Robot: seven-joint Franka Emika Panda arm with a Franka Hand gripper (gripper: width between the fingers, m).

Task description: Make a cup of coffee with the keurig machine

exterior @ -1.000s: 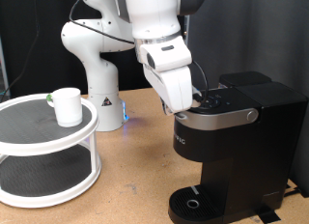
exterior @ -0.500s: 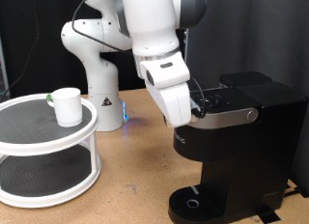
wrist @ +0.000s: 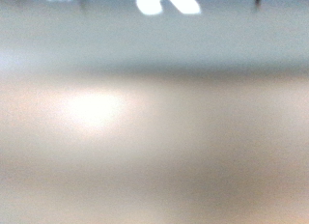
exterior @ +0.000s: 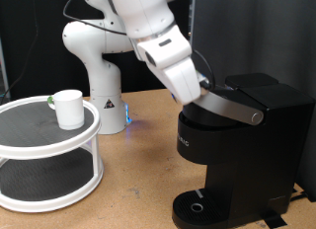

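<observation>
The cup (exterior: 68,108) stands on the white rack (exterior: 49,140); the tool (exterior: 205,88), its opening untellable, meets the keurig machine (exterior: 242,155).

This looks like a robotics lab rather than a kitchen. A white robot arm (exterior: 148,41) is bolted by its base (exterior: 99,101) to a plain wooden tabletop (exterior: 138,180), with black curtain backdrop behind at twelve o'clock. At nine o'clock stands a white two-tier round shelf (exterior: 44,155); at four o'clock, a black Keurig machine (exterior: 242,155).
</observation>
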